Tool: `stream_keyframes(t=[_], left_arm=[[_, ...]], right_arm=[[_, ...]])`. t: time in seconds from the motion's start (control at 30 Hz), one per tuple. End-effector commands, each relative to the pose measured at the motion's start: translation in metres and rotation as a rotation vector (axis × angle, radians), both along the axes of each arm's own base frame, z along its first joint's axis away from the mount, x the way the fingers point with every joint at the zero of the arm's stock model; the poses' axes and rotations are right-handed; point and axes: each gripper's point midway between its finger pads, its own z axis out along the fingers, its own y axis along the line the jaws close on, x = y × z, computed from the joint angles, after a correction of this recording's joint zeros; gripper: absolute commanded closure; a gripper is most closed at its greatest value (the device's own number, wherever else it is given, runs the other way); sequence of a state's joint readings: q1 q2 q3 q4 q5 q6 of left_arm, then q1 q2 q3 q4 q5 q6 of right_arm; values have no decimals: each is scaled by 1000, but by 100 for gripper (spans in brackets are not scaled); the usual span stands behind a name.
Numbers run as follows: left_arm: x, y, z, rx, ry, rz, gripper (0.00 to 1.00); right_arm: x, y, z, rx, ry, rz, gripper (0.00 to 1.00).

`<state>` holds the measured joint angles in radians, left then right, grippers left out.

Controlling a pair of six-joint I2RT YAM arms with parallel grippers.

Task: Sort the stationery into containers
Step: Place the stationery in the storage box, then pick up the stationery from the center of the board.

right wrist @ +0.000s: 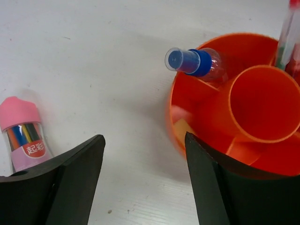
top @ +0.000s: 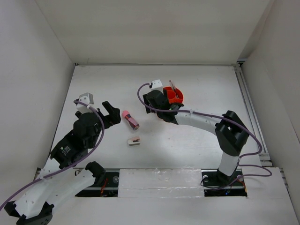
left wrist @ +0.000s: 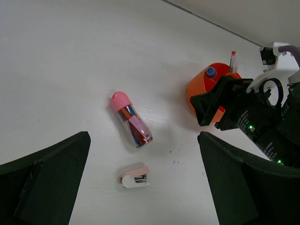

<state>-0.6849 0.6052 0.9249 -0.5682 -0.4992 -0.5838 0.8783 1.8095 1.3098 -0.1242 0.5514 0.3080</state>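
On the left, the left gripper [top: 113, 114] hangs well above the table [top: 201, 79] with its jaws spread wide and nothing between them. Just to its right, ahead of and well below the fingertips, the pink-capped tube [top: 130, 120] lies flat on the table. Its long axis runs on a diagonal, with the cap toward the far left and the clear base toward the near right. In the left wrist view the tube [left wrist: 132, 119] sits between the two dark fingers [left wrist: 47, 187] and well beyond them, slanted to the line on which they close. A grasp would likely need the wrist turned so that the pads meet across the tube's narrow width.

The white-and-pink stapler-like piece [top: 134, 141] lies near the tube, closer to the arm bases and not touching it.

Further right, the right gripper [right wrist: 144, 140] is also open and empty, hovering over bare table just beside the rim of the orange tub [top: 178, 99]. The tube is off to its left, so the left arm looks the nearer of the two for either loose item.

In the tub's outer compartments, the blue-capped bottle [right wrist: 192, 61] leans with its cap out over the rim, and the red pen [right wrist: 286, 37] stands upright. The central cup looks empty.
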Motion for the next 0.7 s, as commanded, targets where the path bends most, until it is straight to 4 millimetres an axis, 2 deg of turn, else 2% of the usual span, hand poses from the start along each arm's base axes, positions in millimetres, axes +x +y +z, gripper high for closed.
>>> stream_keyframes(t=[0.0, 0.07, 0.27, 0.3, 0.37, 0.53, 0.63, 0.67], left_arm=[[3, -1, 8, -8, -32, -4, 1], [3, -1, 8, -7, -33, -4, 1], [3, -1, 8, -7, -33, -4, 1], [3, -1, 8, -7, -33, -4, 1], [3, -1, 8, -7, -33, -4, 1], [3, -1, 8, -16, -32, -1, 1], [3, 2, 6, -15, -27, 19, 1], [3, 2, 6, -15, -27, 19, 1]], right_arm=[[-3, 4, 30, 34, -48, 1, 24], [-3, 6, 45, 54, -67, 13, 23], [-9, 7, 61, 81, -88, 24, 23], [-14, 10, 74, 106, -101, 41, 23], [-20, 10, 83, 121, -112, 51, 23], [-35, -6, 125, 184, -157, 59, 20], [-48, -6, 133, 177, -154, 149, 18], [-53, -3, 126, 169, -140, 166, 18]])
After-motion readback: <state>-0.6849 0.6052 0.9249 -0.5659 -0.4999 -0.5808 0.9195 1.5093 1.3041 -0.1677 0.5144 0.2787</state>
